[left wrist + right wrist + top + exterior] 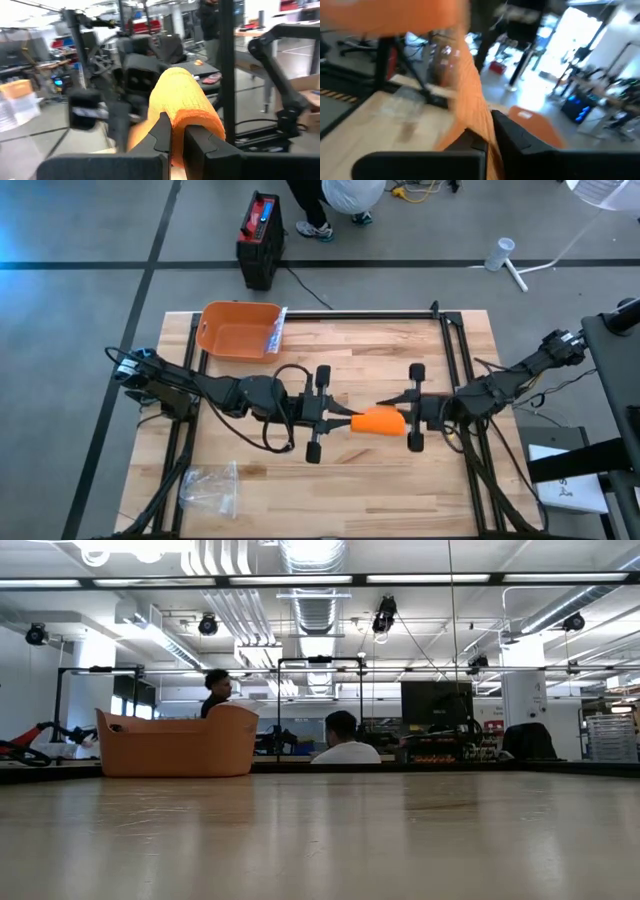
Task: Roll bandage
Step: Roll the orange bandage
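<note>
While both pincers (347, 420) (390, 402) grip the orange bandage (378, 421), bare table (340, 490) surrounds them.

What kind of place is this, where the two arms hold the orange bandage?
Probably a robotics lab or workshop. The wooden table stands in a black frame on a concrete floor; exposed ceiling ducts run overhead, and people sit at monitors behind it.
</note>
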### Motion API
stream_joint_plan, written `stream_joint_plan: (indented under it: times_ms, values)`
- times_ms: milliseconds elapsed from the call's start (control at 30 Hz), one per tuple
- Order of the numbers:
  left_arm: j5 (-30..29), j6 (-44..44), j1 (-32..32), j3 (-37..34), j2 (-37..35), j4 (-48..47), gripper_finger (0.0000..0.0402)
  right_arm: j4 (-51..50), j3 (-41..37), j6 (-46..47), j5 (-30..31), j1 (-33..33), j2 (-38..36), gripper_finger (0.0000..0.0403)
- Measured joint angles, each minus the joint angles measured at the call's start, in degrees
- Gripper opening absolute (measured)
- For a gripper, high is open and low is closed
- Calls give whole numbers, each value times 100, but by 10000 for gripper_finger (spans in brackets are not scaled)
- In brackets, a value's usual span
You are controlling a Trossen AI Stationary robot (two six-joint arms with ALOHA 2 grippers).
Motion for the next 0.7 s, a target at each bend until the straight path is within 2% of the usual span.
stream_joint_plan:
  times_ms: [67, 200, 267, 433, 700]
  values:
    - [187, -68, -7, -13, 2, 2, 10, 126, 0, -267, 269, 0, -130, 13]
    - [478, -116, -59, -17, 22, 16, 10, 360, 4, -1139, 1179, -27, -419, 7]
    - [524, -124, -86, -18, 69, 47, 10, 483, 4, -1520, 1340, -87, -578, 2]
    - [712, -224, -97, -28, 220, 84, 10, 769, 4, -2040, 1308, -293, -990, 1]
    - [737, -305, -95, -26, 468, 165, 10, 1451, 4, -2610, 668, -369, -1265, 0]
